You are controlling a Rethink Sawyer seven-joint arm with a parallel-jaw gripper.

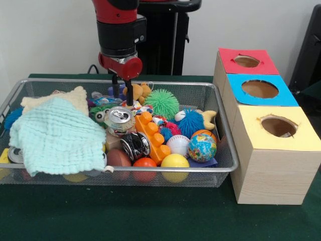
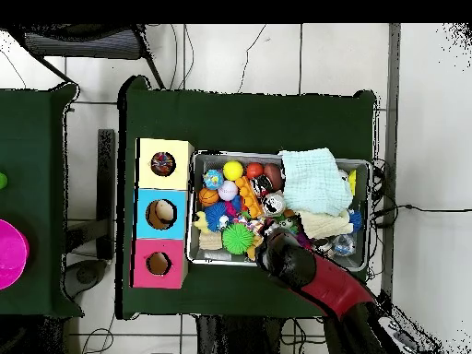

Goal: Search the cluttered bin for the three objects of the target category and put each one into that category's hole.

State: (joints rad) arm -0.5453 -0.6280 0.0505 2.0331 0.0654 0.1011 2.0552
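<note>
Hovering with fingers parted and empty, the gripper (image 1: 123,91) hangs inside the bin (image 1: 228,168), a dotted cloth (image 1: 142,108) just below its tips.

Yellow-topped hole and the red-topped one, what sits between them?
The blue-topped hole lies between the yellow-topped hole and the red-topped hole; both views show it.

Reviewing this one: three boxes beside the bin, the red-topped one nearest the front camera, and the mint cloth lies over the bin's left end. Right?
Not quite. In the front view the yellow-topped box is nearest the camera; the red-topped box is farthest. The mint cloth does cover the bin's left end.
</note>
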